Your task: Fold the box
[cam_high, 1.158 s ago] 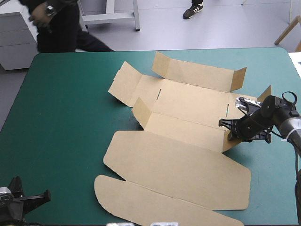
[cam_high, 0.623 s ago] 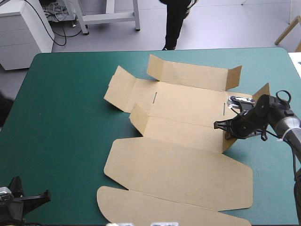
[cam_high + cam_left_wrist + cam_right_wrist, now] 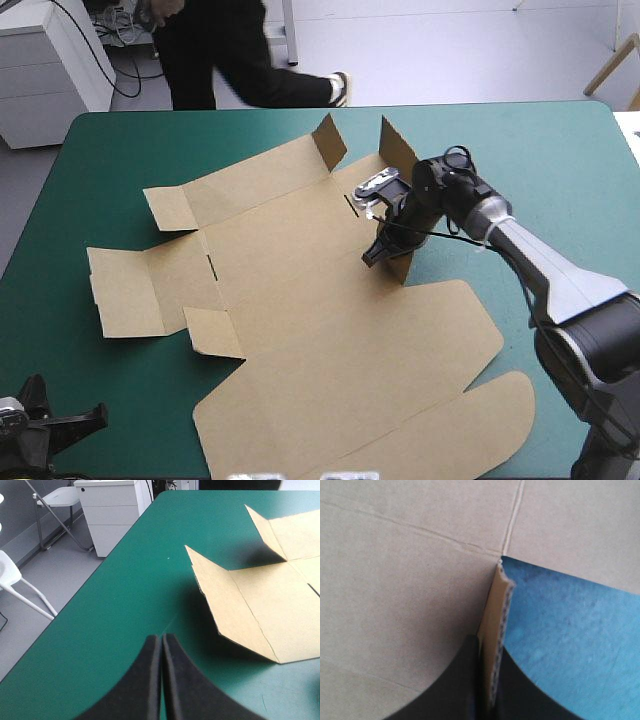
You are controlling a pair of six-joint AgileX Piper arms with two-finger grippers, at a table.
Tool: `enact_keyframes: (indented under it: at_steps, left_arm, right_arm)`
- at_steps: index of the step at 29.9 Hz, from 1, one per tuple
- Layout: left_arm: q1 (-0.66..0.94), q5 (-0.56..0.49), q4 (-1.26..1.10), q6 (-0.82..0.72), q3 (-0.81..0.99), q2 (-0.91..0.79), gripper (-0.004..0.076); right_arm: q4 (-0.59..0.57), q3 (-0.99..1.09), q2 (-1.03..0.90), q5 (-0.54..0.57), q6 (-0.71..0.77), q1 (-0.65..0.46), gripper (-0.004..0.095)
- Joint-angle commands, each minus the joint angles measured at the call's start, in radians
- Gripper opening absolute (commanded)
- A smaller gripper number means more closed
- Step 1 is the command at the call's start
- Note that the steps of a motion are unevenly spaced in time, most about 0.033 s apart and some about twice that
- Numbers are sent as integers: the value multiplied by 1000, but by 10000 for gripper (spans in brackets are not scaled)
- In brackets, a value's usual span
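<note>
Brown box (image 3: 300, 320) lies spread mostly flat across the middle of the teal-green cover (image 3: 560, 160), with a few side flaps tilted up. Your right gripper (image 3: 487, 645) is clamped on the edge of one upright flap (image 3: 393, 150) on the box's right side. Treat the crease as your hinge: swing the flap about it rather than dragging the sheet. Your left gripper (image 3: 161, 640), fingers pressed together, hangs by the cover's near-left corner, clear of the box. Bring it in to pin the base.

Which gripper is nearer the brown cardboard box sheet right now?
Right. The right gripper is shut on an upright flap of the brown cardboard box; the left gripper, shut, sits apart by the teal-green table's near-left corner.
</note>
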Motion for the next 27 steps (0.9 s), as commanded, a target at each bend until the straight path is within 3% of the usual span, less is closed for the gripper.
enact_keyframes:
  at_steps: [1,13,18,27]
  left_arm:
    - [-3,-74,7,-3,-25,-9,-10]
    - [-3,-74,7,-5,-25,-9,-10]
    - [-3,-74,7,-5,-25,-9,-10]
    - [-3,-74,7,-5,-25,-9,-10]
  right_arm:
    - [-92,-146,31,25,-115,29,-19]
    - [-30,-441,183,102,-478,69,-19]
    - [-39,-455,200,22,-634,131,-20]
    - [-40,-461,250,-125,-668,192,-20]
